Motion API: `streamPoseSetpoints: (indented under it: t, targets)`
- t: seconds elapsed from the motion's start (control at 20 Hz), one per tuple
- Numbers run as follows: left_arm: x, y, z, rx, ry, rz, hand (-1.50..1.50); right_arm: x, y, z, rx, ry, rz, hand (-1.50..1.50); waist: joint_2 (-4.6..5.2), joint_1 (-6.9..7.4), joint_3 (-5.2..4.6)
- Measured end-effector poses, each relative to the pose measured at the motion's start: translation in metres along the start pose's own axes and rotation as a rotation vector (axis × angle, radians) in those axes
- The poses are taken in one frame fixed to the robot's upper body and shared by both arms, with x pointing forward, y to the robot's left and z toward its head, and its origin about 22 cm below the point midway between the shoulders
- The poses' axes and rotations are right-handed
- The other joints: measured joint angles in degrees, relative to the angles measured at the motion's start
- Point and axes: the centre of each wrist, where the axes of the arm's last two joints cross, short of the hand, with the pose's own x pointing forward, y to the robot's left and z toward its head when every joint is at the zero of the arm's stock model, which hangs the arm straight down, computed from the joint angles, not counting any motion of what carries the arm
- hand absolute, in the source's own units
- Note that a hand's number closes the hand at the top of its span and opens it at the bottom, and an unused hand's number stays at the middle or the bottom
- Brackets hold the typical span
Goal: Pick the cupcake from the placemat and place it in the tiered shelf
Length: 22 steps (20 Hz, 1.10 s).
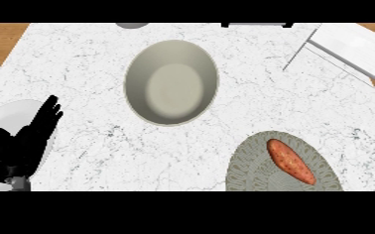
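A round grey-green placemat (253,171) lies at the lower right, partly cut off by the view's edge. On it rests an elongated orange-red item (290,161) that looks more like a sweet potato than a cupcake. The white tiered shelf (343,43) with thin grey legs stands at the far right corner, only partly in view. My left hand (33,139) rests open at the left edge, fingers straight and pointing up, far from the placemat and holding nothing. My right hand does not show.
A large beige bowl (172,83) sits in the middle of the white marble counter (88,59), between my left hand and the shelf. A grey round object (132,25) and a dark-edged item (256,25) peek in at the far edge.
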Motion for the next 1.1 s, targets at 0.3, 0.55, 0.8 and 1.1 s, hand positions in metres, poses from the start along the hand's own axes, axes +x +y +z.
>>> streamPoseSetpoints:
  t: [0.3, 0.55, 0.8, 1.1]
  targets:
    - [0.004, 0.008, -0.005, 0.004, 0.005, 0.003, 0.0, -0.025, 0.025, -0.029, -0.004, 0.033, -0.026, 1.5, 0.02, -0.08, 0.02]
    - [0.001, 0.004, -0.007, 0.002, -0.005, -0.001, 0.0, -0.037, 0.051, -0.05, 0.013, 0.071, -0.052, 1.5, 0.06, 0.03, 0.02]
    - [-0.003, -0.001, -0.006, -0.003, 0.003, 0.002, 0.0, -0.053, 0.064, -0.068, -0.012, 0.166, -0.083, -1.5, 0.09, 0.13, 0.03]
    - [0.004, 0.0, -0.009, -0.003, 0.001, 0.001, 0.0, -0.072, 0.086, -0.082, 0.017, 0.156, -0.021, -1.5, 0.08, 0.13, 0.05]
